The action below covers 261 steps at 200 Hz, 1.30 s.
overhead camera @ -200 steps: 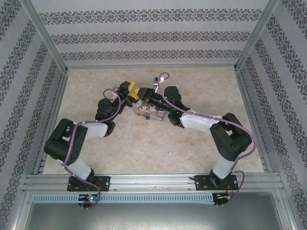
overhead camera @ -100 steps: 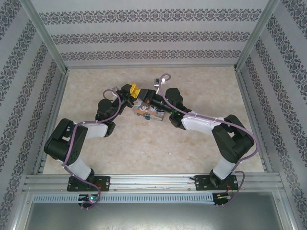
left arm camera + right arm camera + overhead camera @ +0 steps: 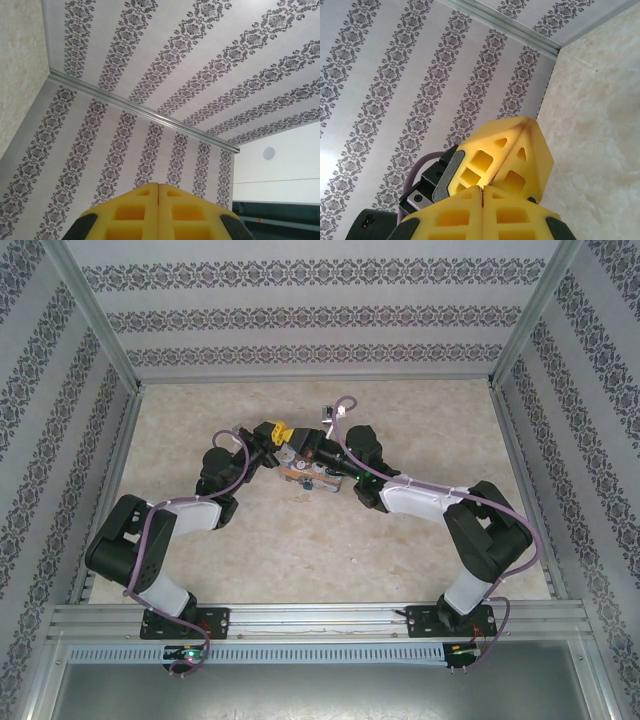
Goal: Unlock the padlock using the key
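The left hand (image 3: 158,195) is pressed fully closed, pads touching; the right hand (image 3: 481,192) likewise; what, if anything, is pinched cannot be told. Their tips are met just above the orange box (image 3: 314,478) on the counter (image 3: 430,430). The padlock is too small to be made out there.

Probably a lab cell (wallpapered panels (image 3: 300,300), aluminium frame (image 3: 320,615)).

Padlock (image 3: 296,451) tiny, mid-table, on orange box's front; details unclear.
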Each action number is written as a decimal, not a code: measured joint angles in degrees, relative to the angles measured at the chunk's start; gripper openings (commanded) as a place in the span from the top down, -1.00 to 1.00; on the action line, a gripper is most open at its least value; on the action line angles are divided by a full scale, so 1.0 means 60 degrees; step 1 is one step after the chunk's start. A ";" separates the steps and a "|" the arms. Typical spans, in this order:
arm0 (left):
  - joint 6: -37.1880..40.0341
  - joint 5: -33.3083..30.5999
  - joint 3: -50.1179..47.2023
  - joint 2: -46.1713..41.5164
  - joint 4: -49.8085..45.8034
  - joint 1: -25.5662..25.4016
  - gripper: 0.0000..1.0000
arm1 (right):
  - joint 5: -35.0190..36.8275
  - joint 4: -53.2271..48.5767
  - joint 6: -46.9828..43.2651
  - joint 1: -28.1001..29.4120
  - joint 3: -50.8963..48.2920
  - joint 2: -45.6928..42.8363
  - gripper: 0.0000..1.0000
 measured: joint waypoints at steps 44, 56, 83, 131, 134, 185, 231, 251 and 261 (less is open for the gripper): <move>0.1439 0.0466 0.0113 -0.0907 -0.1617 0.0113 1.00 | -0.0058 -0.0146 -0.0018 -0.0040 -0.0368 -0.0441 0.55; 0.2208 0.0637 0.0262 -0.1282 -0.2229 0.0331 1.00 | -0.0036 -0.0197 -0.0073 -0.0204 -0.0514 -0.0670 0.43; 0.4557 0.1082 0.1009 -0.2084 -0.3832 0.0787 1.00 | -0.0036 -0.0357 -0.0255 -0.0525 -0.0805 -0.1246 0.25; 0.8448 0.2218 0.1978 -0.3002 -0.5260 0.0849 1.00 | -0.0586 -0.0317 -0.0576 -0.0692 -0.0845 -0.1668 0.14; 0.8586 0.2280 0.1978 -0.3016 -0.5260 0.0849 1.00 | -0.0656 -0.0317 -0.0586 -0.0692 -0.0834 -0.1668 0.14; 0.9770 0.3107 0.1974 -0.3031 -0.5260 0.0849 1.00 | -0.1348 -0.0102 -0.0583 -0.0495 -0.0168 -0.1512 0.10; 0.9876 0.3264 0.1861 -0.3031 -0.5129 0.0849 1.00 | -0.1617 0.0361 -0.0535 0.0000 0.0426 -0.0845 0.13; 0.9872 0.3260 0.1858 -0.3031 -0.5111 0.0849 1.00 | -0.1661 0.0364 -0.0495 0.0146 0.0499 -0.0605 0.18; 0.9872 0.3260 0.1858 -0.3031 -0.5111 0.0849 1.00 | -0.1672 0.0379 -0.0474 0.0208 0.0525 -0.0495 0.20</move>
